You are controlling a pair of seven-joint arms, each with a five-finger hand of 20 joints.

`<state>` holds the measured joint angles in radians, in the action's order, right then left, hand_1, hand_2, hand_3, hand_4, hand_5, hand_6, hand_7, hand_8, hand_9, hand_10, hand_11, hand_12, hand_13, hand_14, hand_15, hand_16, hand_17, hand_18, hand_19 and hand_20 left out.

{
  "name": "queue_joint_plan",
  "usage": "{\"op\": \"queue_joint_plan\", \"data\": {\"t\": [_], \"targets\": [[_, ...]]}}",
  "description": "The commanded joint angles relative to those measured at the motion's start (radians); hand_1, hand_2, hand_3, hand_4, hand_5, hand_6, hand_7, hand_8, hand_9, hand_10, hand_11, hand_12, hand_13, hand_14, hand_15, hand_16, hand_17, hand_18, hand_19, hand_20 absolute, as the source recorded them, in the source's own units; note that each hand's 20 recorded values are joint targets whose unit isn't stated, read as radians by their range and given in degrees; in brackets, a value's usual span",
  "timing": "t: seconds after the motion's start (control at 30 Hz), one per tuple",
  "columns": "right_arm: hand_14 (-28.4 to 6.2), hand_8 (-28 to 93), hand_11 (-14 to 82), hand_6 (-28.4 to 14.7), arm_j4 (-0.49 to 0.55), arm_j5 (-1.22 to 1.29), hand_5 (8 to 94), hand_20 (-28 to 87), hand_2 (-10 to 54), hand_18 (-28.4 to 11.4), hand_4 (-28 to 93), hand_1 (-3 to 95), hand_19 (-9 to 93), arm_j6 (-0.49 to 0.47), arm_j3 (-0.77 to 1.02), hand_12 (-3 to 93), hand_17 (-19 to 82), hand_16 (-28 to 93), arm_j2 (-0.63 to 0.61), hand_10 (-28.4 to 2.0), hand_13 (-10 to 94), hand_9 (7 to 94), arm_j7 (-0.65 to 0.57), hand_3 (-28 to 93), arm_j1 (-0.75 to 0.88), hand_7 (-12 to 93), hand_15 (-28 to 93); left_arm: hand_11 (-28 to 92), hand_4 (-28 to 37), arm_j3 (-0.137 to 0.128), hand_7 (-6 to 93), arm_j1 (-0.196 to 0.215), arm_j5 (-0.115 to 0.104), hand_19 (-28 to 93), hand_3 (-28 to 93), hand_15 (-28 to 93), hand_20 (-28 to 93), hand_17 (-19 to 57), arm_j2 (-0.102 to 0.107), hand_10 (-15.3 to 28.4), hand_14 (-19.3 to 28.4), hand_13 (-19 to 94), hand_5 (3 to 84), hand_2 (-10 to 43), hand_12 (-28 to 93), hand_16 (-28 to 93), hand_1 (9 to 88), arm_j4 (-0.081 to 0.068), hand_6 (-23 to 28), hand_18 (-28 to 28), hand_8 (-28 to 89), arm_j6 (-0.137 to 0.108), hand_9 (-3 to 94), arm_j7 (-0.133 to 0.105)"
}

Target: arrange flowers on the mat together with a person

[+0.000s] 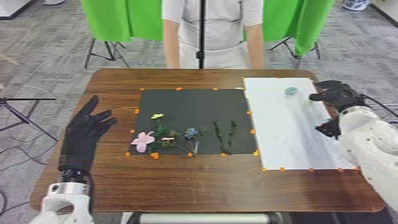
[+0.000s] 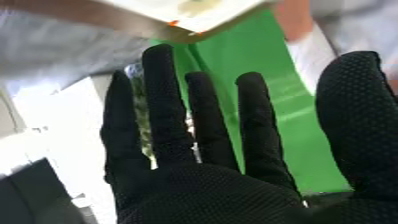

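Head view: bench (image 1: 178, 190); black mat (image 1: 182, 102), bearing pink flower (image 1: 142, 142), yellow flower (image 1: 157, 116), blue flower (image 1: 191, 133), green stems (image 1: 233, 134). White sheet (image 1: 306, 142), one pale-blue flower (image 1: 291, 91), near my right hand (image 1: 332, 95). Left hand (image 1: 82, 135): fingers spread. Step, I judge: picking; next, a pinch. Dark shape (image 1: 328, 128): unclear.

Right wrist view: right fingers straight, apart; background blurred.
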<state>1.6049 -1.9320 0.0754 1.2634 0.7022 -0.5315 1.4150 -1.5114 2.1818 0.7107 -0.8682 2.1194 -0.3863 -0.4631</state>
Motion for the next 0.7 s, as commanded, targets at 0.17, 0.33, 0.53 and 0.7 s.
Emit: {"op": "queue_joint_plan", "data": {"t": [0.17,0.33,0.53,0.7], "targets": [[-13.6,-13,16.8,4.5,-0.105,-0.252,35.2,23,-5.3,-24.8,-27,29.8,55,-0.147,-0.134,15.7,12,10,0.002,-11.1,42,40.5,-0.052,78,-0.162,17,55,26,-28.3,-0.003,10.0,-0.007,0.003,47,78,53,17,-7.5,-0.009,17.5,24.6,23,30.3,1.9,11,-9,20.5,-0.001,2.8,22.0,-8,0.005,33.4,0.022],[-12.2,-14,18.8,5.3,-0.147,-0.305,39.0,22,-6.9,-24.2,-28,32.8,57,-0.158,-0.185,15.0,14,10,0.009,-10.1,47,45.1,-0.069,77,-0.190,20,55,26,-28.3,-0.004,10.0,-0.008,0.005,47,78,53,17,-7.5,-0.011,17.5,24.5,23,30.3,1.9,11,-9,20.7,0.000,2.8,22.0,-8,0.007,33.4,0.025],[-11.4,-15,19.7,5.7,-0.190,-0.368,41.2,20,-7.6,-23.8,-28,34.0,57,-0.194,-0.268,14.4,14,10,0.029,-9.8,49,47.3,-0.055,76,-0.256,22,54,26,-28.3,0.000,10.1,-0.016,0.010,47,78,53,17,-7.4,-0.024,17.6,24.5,23,30.3,1.9,11,-9,20.7,-0.004,2.8,22.0,-8,0.016,33.4,0.028],[-10.7,-16,20.0,5.9,-0.222,-0.416,41.5,19,-8.1,-23.5,-28,34.6,57,-0.185,-0.333,14.3,14,11,0.040,-9.6,49,47.7,-0.024,76,-0.291,22,54,26,-28.3,0.005,10.2,-0.029,0.017,47,78,53,17,-7.5,-0.034,17.5,24.5,23,30.3,1.8,11,-9,20.7,-0.007,2.8,22.1,-8,0.024,33.3,0.036]]}}
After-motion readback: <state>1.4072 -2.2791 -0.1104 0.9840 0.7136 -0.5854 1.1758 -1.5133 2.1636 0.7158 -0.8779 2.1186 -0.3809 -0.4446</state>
